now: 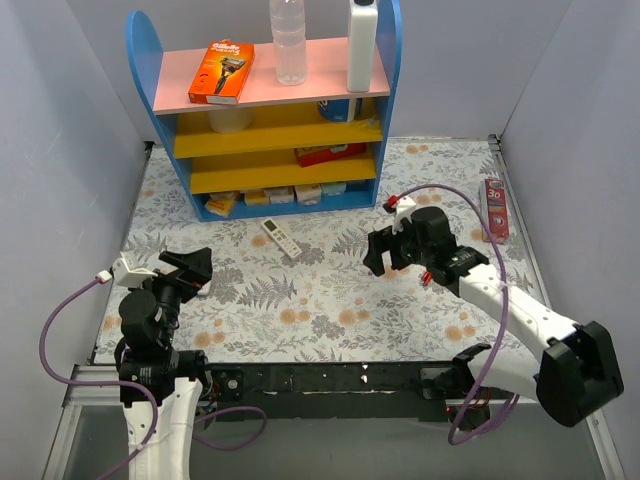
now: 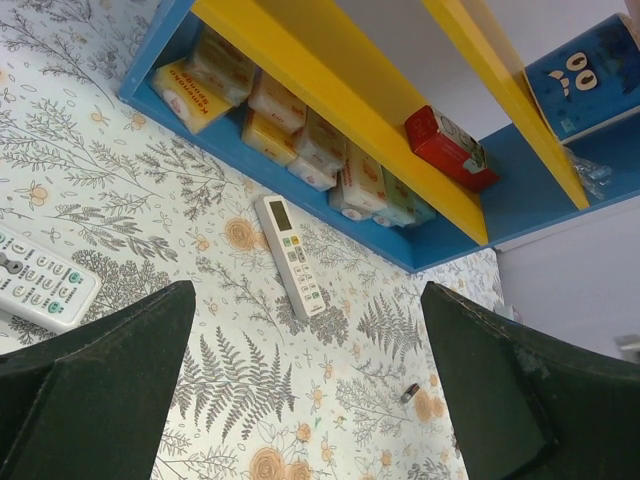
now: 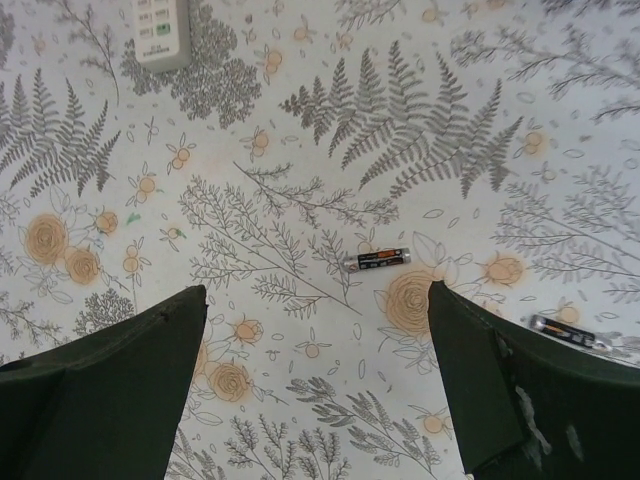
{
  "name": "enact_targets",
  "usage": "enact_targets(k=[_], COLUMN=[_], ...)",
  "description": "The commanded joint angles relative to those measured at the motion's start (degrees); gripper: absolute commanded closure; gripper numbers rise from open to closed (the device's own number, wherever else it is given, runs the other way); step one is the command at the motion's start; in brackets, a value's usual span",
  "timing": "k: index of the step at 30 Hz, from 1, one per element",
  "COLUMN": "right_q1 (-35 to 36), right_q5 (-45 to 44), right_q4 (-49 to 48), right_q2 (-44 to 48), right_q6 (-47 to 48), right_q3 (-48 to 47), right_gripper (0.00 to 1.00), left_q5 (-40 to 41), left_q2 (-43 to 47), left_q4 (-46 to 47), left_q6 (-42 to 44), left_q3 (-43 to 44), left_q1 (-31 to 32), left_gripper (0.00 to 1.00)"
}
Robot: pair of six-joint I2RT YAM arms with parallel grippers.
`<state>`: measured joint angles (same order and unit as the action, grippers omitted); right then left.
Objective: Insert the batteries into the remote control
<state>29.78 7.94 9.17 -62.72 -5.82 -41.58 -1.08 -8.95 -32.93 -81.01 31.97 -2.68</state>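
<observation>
The remote control [image 1: 281, 238] is a slim white bar lying face up on the floral cloth in front of the shelf. It also shows in the left wrist view [image 2: 291, 256], and its end shows in the right wrist view [image 3: 160, 35]. Two batteries lie on the cloth under my right gripper, one [image 3: 378, 260] just ahead of the jaws and one [image 3: 566, 331] beside the right finger. One battery shows far off in the left wrist view [image 2: 409, 393]. My right gripper [image 3: 318, 300] is open and empty above the cloth [image 1: 383, 255]. My left gripper [image 2: 308, 340] is open and empty at the near left [image 1: 190, 266].
A blue shelf unit [image 1: 385, 100] with yellow shelves stands at the back, with a razor pack [image 1: 222, 70] and bottles [image 1: 288, 40] on top. A red toothpaste box [image 1: 495, 208] lies at the right edge. A second, wider white remote [image 2: 40, 283] lies by my left gripper.
</observation>
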Motion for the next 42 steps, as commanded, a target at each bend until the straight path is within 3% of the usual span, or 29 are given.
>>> enact_targets(k=[1,10,25,30,33,37,39,40,42], right_q1=[2.7,12.5,21.3,23.0,23.7,24.3,24.4,24.5,24.5], right_q5=[1.1,-5.7,-11.5,-14.2,-16.0,-17.7,-17.7,-17.8,-17.3], right_q4=[-4.4,-10.0,-1.6,1.5,3.8,4.5,4.9,5.1,4.9], right_q2=[-5.9,-26.6,-54.2,-59.6,-62.2,-62.0,-61.1,-59.6,-56.5], right_q6=[-1.5,1.2,3.6,4.3,4.8,4.9,4.8,4.7,4.0], right_q3=[-4.4,-16.9,-43.7,-49.0,-51.6,-51.3,-50.2,-49.6,-47.0], right_gripper=[0.02,0.02,0.06,0.13,0.21,0.45,0.62,0.78,0.9], left_q5=[-0.4,-1.1,-1.2,-1.2,-1.1,-1.3,-3.4,-4.3,-7.9], left_q2=[0.9,1.8,2.5,2.5,2.5,2.4,2.4,2.4,2.2], left_q4=[0.1,0.6,0.7,0.7,0.6,0.8,2.5,3.3,5.7], left_q6=[-0.4,-0.2,-0.3,-0.4,-0.4,-0.5,0.4,1.3,2.3], left_q3=[-0.1,-0.3,-0.4,-0.5,-0.4,-0.6,-1.1,-1.5,-2.3], left_q1=[-0.4,-0.4,-0.4,-0.4,-0.4,-0.4,-0.4,-0.4,-0.4], left_gripper=[0.02,0.02,0.02,0.02,0.02,0.02,0.02,0.02,0.02])
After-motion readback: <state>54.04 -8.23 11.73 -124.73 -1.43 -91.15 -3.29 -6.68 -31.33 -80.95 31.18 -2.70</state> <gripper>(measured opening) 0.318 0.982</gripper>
